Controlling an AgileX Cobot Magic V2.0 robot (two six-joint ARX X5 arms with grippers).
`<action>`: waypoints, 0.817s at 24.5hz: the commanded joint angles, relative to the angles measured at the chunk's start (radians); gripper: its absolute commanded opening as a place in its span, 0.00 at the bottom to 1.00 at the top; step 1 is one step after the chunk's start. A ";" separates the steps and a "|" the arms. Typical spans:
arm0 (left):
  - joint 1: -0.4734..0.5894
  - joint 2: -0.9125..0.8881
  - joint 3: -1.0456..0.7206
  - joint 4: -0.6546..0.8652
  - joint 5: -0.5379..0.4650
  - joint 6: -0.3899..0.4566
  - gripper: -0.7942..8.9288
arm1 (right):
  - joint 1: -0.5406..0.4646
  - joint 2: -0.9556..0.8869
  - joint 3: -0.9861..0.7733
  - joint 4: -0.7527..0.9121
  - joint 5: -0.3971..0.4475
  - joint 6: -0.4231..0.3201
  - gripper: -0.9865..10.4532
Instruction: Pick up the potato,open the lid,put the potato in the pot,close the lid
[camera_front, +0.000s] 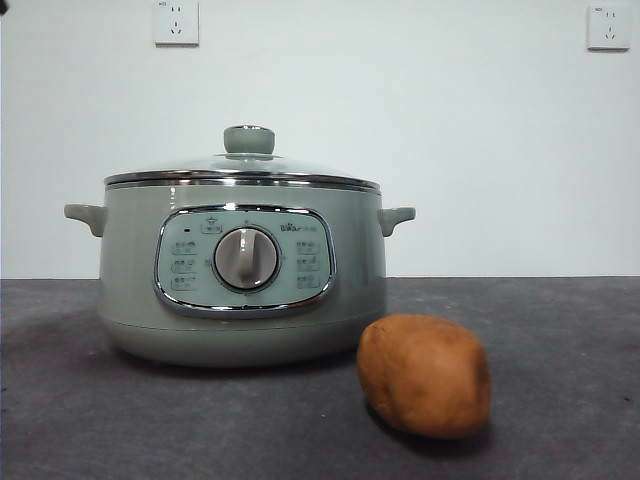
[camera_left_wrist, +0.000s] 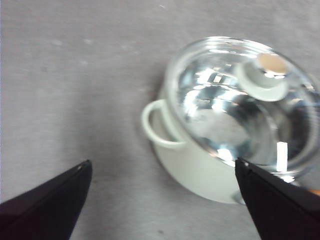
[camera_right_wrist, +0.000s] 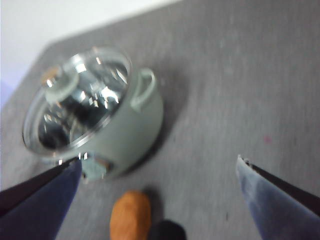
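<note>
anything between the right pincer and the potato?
Nothing. In the right wrist view the potato lies on bare grey table in front of the open right pincer, with the pot off to one side, lid on.

Pot (camera_front: 240, 270) panel print too small to read

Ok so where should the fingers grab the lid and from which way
Probably the round knob at the top centre of the lid, coming straight down from above. It is the only raised part; the glass dome is shallow and smooth, and its steel rim sits flush on the pot, leaving no edge to pinch.
</note>
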 joint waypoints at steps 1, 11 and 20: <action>0.002 0.046 0.044 -0.053 0.082 -0.006 0.57 | 0.000 0.088 0.055 -0.108 -0.041 -0.023 0.64; 0.000 0.156 0.072 -0.137 0.164 -0.018 0.57 | 0.032 0.335 0.088 -0.130 -0.241 0.000 0.64; 0.000 0.217 0.072 -0.138 0.164 -0.017 0.57 | 0.449 0.534 0.088 -0.085 0.111 0.079 0.64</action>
